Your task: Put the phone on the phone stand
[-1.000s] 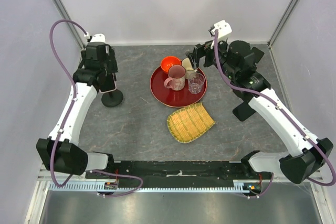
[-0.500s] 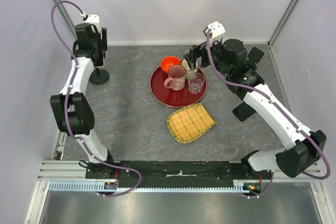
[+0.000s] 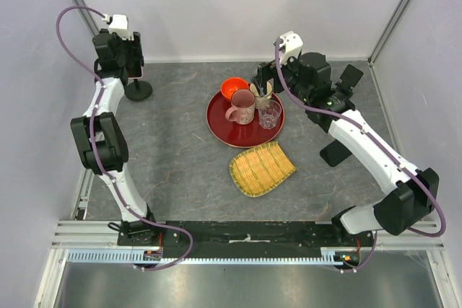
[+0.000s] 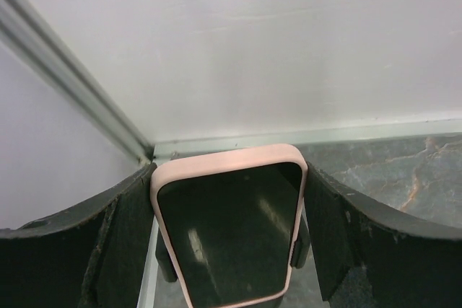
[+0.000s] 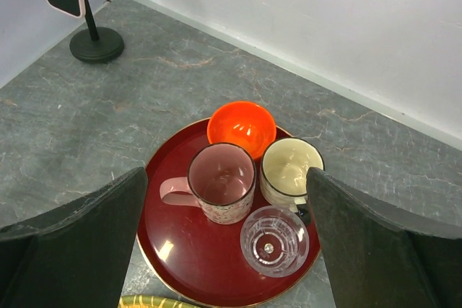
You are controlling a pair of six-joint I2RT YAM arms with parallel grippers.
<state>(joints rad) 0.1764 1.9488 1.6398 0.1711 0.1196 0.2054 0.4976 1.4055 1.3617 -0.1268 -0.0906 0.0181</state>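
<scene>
Left gripper [image 4: 229, 172] clasps the upright phone [image 4: 227, 239] by its long edges, on the phone stand [image 5: 96, 44].

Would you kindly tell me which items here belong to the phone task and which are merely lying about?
Job: phone, phone stand.
Lying about: red tray, orange bowl, pink mug, cream cup, glass, bamboo basket.

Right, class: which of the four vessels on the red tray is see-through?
The glass, beside the pink mug. The mug, the orange bowl and the cream cup are all opaque.
</scene>
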